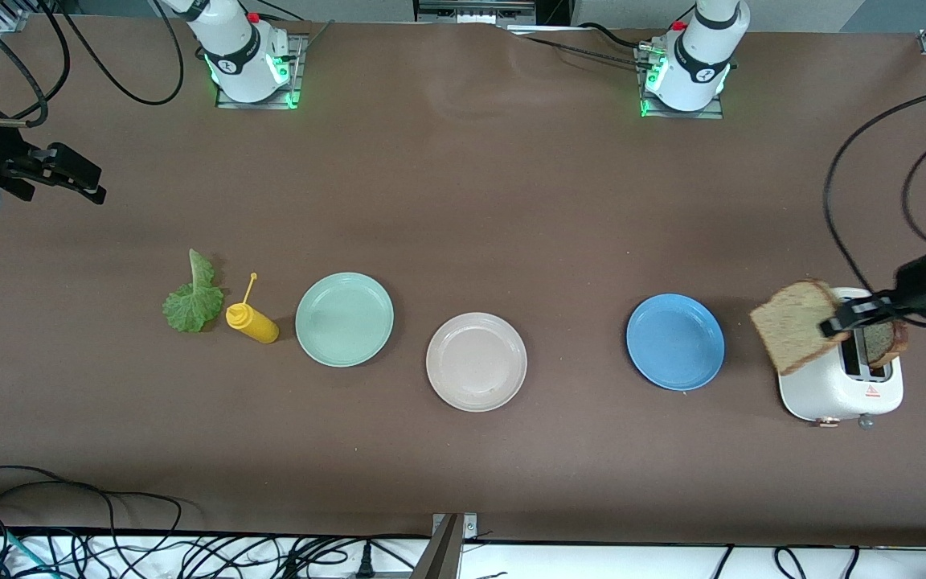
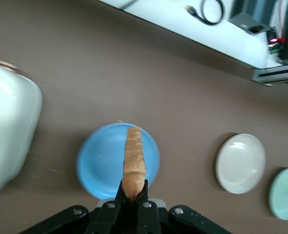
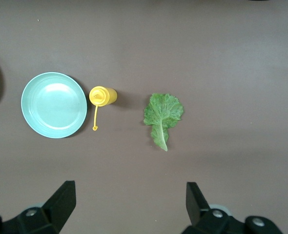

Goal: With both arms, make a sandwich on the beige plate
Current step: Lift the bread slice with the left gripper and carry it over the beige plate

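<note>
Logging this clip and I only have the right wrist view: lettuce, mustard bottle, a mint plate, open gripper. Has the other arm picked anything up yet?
Observer: Yes. The left gripper is shut on a bread slice, held over the toaster.
Operator: Is there a second slice?
Observer: One more, the second slice, sits in the toaster's slot.
Operator: Is anything on the beige plate?
Observer: No. The beige plate holds nothing; it lies between the mint-green plate and the blue plate.
Operator: Where is my arm overall?
Observer: The right gripper waits high over the table's right-arm end, above the lettuce leaf.
</note>
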{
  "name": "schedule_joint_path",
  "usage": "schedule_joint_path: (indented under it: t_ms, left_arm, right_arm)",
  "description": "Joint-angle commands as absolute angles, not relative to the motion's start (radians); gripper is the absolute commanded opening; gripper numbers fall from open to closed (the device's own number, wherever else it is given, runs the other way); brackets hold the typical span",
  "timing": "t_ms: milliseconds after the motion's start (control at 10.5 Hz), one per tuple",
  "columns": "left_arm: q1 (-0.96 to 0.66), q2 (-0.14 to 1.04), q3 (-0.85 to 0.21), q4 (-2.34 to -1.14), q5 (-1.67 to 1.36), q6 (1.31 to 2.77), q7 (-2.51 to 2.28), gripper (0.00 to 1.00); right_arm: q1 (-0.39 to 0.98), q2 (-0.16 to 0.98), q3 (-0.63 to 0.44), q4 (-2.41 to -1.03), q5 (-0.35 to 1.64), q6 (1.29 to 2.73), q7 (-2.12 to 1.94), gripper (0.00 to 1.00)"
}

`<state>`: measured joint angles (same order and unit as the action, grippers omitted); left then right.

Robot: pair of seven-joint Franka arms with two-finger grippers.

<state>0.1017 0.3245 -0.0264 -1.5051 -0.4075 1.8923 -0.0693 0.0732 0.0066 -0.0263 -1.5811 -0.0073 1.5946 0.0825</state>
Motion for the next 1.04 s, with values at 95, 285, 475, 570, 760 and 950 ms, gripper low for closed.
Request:
schedule_joint_path:
  t_ms: [95,285,475,570,760,950]
  left_arm:
    - [0.084,0.379,-0.060,-1.522,-0.656,1.896,-0.103,0.00]
    - [0.045,0.435,-0.061,-1.525,-0.797,1.911,-0.081,0.00]
    - [0.025,0.471,-0.107,-1.539,-0.892,1.965,-0.100,0.00]
    - [0.015,0.509,-0.109,-1.539,-0.949,1.965,-0.107,0.00]
    - [-0.037,0.561,-0.110,-1.537,-1.026,1.988,-0.103,0.00]
    - [-0.107,0.626,-0.110,-1.537,-1.115,2.069,-0.094,0.00]
  right_arm:
    - [0.077,0.002,-0.032,-1.569,0.006,1.582,0.084,1.00]
    - [0.077,0.002,-0.031,-1.569,0.006,1.582,0.084,1.00]
    - [0.077,0.000,-0.029,-1.572,0.008,1.580,0.090,1.00]
    - [0.075,0.002,-0.034,-1.572,0.006,1.582,0.084,1.00]
    - [0.072,0.002,-0.038,-1.572,0.006,1.578,0.080,1.00]
    - [0.072,0.002,-0.035,-1.572,0.006,1.578,0.086,1.00]
